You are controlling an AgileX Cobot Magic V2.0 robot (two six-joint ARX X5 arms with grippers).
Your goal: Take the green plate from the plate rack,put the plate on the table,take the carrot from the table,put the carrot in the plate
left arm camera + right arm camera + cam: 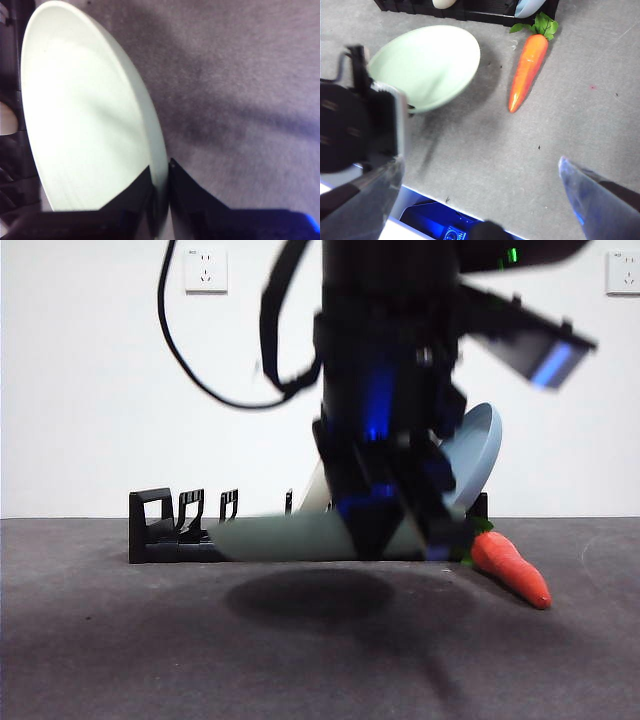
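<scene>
Left pincer (160,172) gripping mint-green plate (85,125)

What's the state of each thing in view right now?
green plate: gripped at its rim, held level just above the table
left gripper: shut on the green plate
right gripper: open, holding nothing
carrot: lying on the table
blue plate: standing in the plate rack
</scene>
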